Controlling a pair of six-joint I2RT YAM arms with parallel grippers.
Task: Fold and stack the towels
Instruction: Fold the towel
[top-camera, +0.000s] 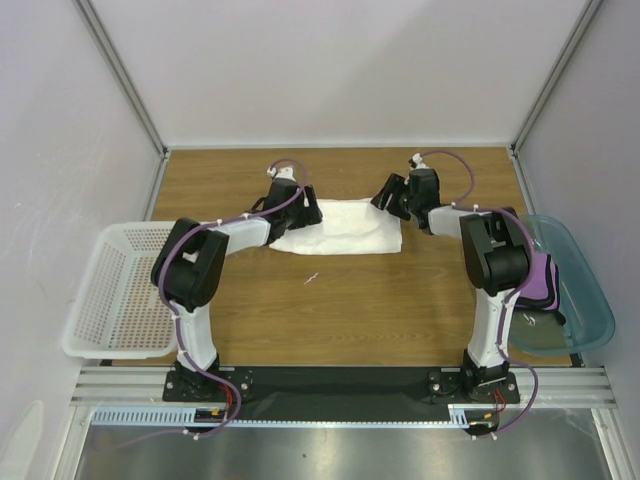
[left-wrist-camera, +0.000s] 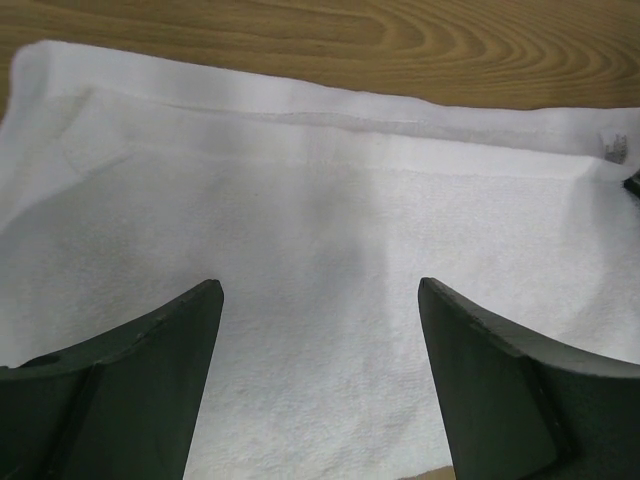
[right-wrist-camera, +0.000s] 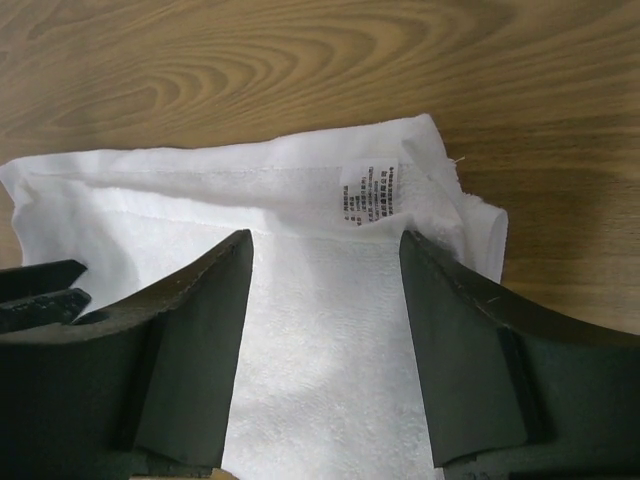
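Note:
The white towel (top-camera: 345, 228) lies folded flat on the wooden table, towards the back. My left gripper (top-camera: 306, 212) hovers over its left end, open; in the left wrist view the dark fingers (left-wrist-camera: 150, 380) stand wide apart above the white towel (left-wrist-camera: 320, 200), holding nothing. Over the right end is my right gripper (top-camera: 393, 198), also open. Its fingers (right-wrist-camera: 470, 350) straddle the white towel (right-wrist-camera: 320, 330) just short of the care label (right-wrist-camera: 368, 193), with nothing pinched between them. The purple towel (top-camera: 543, 278) lies bunched in the bin at the right. The navy towel is not clearly visible.
A white perforated basket (top-camera: 110, 290) hangs over the table's left edge. A translucent teal bin (top-camera: 590, 300) sits at the right edge beside the right arm's base. A small white scrap (top-camera: 312, 277) lies on the wood in front of the towel.

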